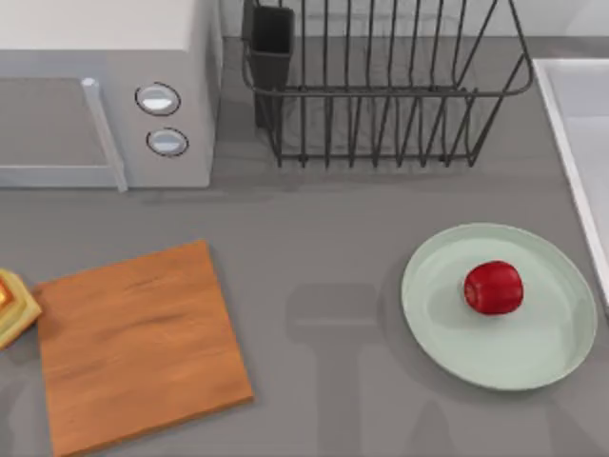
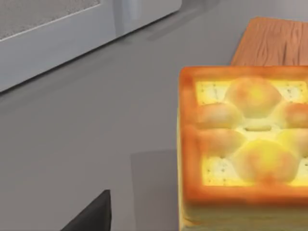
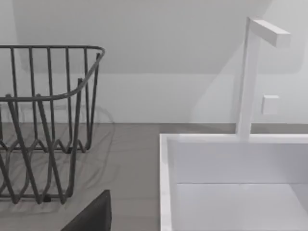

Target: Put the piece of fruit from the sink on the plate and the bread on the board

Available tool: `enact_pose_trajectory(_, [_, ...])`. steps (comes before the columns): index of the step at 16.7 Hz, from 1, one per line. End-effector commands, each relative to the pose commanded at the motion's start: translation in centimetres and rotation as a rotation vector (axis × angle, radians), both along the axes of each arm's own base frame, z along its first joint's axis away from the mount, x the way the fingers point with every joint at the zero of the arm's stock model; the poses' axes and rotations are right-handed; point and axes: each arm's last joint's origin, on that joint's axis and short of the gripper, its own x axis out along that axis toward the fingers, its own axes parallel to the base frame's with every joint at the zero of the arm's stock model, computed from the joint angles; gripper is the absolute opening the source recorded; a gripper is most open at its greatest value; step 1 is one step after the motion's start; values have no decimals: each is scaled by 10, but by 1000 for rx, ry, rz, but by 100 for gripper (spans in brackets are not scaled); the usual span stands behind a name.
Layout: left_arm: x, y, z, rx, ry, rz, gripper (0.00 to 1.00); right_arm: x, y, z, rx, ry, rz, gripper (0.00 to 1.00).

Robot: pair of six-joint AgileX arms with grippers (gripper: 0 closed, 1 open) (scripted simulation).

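The piece of fruit (image 1: 493, 287) sits on the plate (image 1: 447, 338), so that half looks done. The bread (image 1: 11, 303) lies on the bench (image 1: 324, 238), touching the left edge of the board (image 1: 138, 343) but not on it.

In the left wrist view the bread (image 2: 245, 144) is close below the camera, with the board (image 2: 274, 43) just beyond it. A dark piece of the left end effector (image 2: 91, 216) juts in beside the bread; I cannot tell whether its fingers are spread or pressed together. The right arm faces the sink (image 3: 231, 183) beside the dish rack (image 3: 43, 120); its dark piece (image 3: 91, 216) tells no more.

The risks, as I judge them: a descent off the bread's middle could push the block away from the board instead of gripping it, and too low a carry could catch it on the board's edge.
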Motion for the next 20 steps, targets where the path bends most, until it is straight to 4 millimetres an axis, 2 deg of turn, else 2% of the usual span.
enact_pose_trajectory(6, [5,0,7,9,-5,4,100,0,0,0,0,0,0,100])
enact_pose_trajectory(13, [24,-16,12,1,1,1,100,0,0,0,0,0,0,100])
enact_pose_trajectory(20, [40,-36,3,1,-1,-2,100,0,0,0,0,0,0,100])
